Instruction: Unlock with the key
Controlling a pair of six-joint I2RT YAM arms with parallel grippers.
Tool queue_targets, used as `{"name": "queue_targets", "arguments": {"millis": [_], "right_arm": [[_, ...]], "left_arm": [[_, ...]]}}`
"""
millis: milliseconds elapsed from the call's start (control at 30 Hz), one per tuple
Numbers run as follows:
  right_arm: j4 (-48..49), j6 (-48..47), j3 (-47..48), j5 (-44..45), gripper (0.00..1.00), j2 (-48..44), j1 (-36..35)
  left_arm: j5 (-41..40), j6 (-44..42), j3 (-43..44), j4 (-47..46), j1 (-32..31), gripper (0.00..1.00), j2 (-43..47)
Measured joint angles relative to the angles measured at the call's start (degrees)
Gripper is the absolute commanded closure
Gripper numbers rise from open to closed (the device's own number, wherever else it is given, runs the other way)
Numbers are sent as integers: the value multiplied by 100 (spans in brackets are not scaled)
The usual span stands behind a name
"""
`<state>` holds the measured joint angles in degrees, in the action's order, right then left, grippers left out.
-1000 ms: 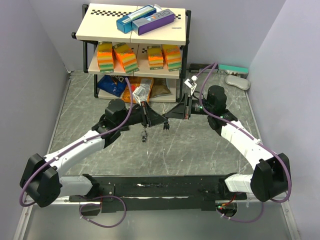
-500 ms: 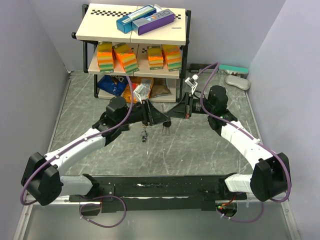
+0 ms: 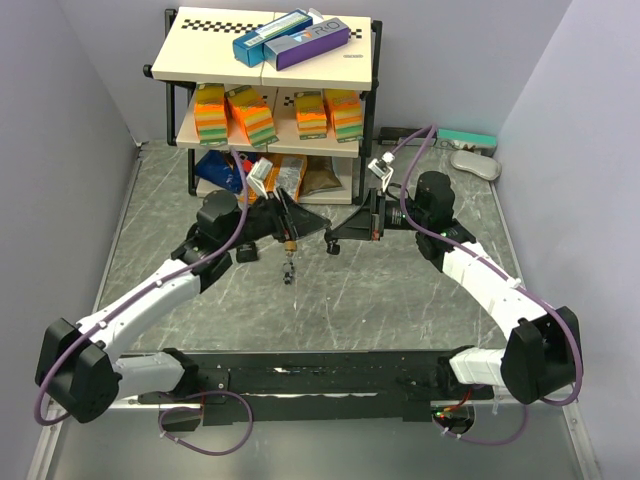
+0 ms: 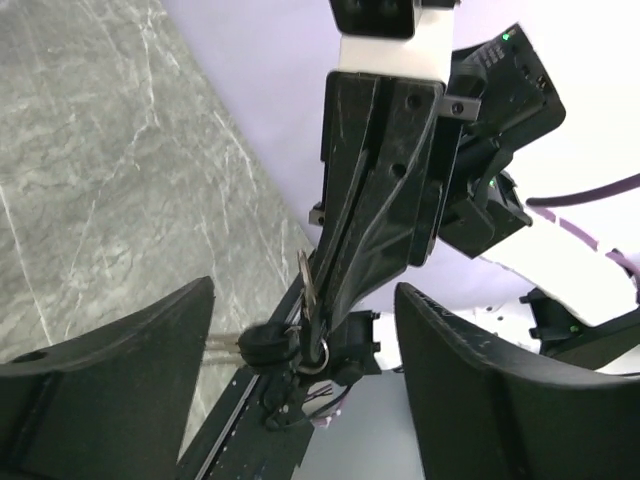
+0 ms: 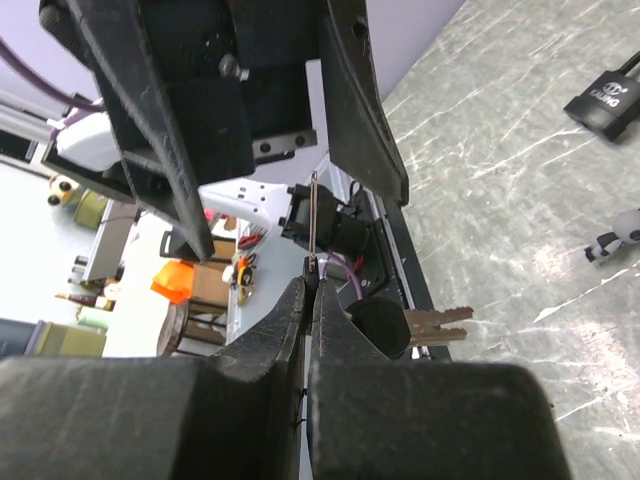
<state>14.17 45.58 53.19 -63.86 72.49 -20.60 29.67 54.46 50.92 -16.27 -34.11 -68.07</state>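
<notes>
The silver key with the black head (image 5: 438, 322) hangs from a thin wire ring (image 5: 313, 215). Your right hand (image 5: 308, 287) is clenched on that ring, holding it up off the grey marbled table (image 3: 400, 300) near its middle.

Your right wrist view shows the pinch plainly: the fingertips are pressed together on the ring, and the key blade pokes out to the right just below them. The top view shows the two hands tip to tip, with the key a small dark shape at the right hand's tips.

Your left wrist view looks back at the right hand and catches the key bunch dangling under its tips. Your left hand (image 4: 302, 290) is released, its fingers spread wide on either side of the bunch in that view. You cannot tell whether the key sits between them or just beyond.

The black padlock (image 5: 603, 100) shows in the right wrist view and the top view. It lies flat on the table to the left of the key, well apart from it.
</notes>
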Motion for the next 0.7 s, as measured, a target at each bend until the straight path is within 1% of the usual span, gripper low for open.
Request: {"name": "queue_targets", "arguments": {"millis": [167,267,300,367,433,467,500,567,600,667,700], "right_arm": [[2,2,0,-146,100,-13,0],[2,11,2,-240,100,-15,0],[2,17,4,-260,100,-15,0],[4,26,4,-319,100,-15,0],[22,48,4,-363,100,-13,-4],[20,59,4,-369,100,-13,-4],[17,66,4,-374,100,-2,-4],[-2,50,4,-374,100,15,-4],[-37,55,4,-378,100,35,-4],[-48,42,4,-389,100,79,-4],[-39,26,4,-393,98,101,-4]], "left_arm": [[52,184,0,-164,28,34,-105],[94,240,0,-199,28,41,-199],[105,245,0,-199,28,46,-227],[125,251,15,-190,28,48,-291],[195,286,57,-197,28,54,-382],[238,326,74,-221,28,58,-417],[264,350,90,-249,28,70,-442],[350,391,107,-297,28,87,-457],[374,417,125,-323,26,99,-457],[407,446,177,-321,13,99,-463],[422,459,208,-289,13,99,-485]]}}
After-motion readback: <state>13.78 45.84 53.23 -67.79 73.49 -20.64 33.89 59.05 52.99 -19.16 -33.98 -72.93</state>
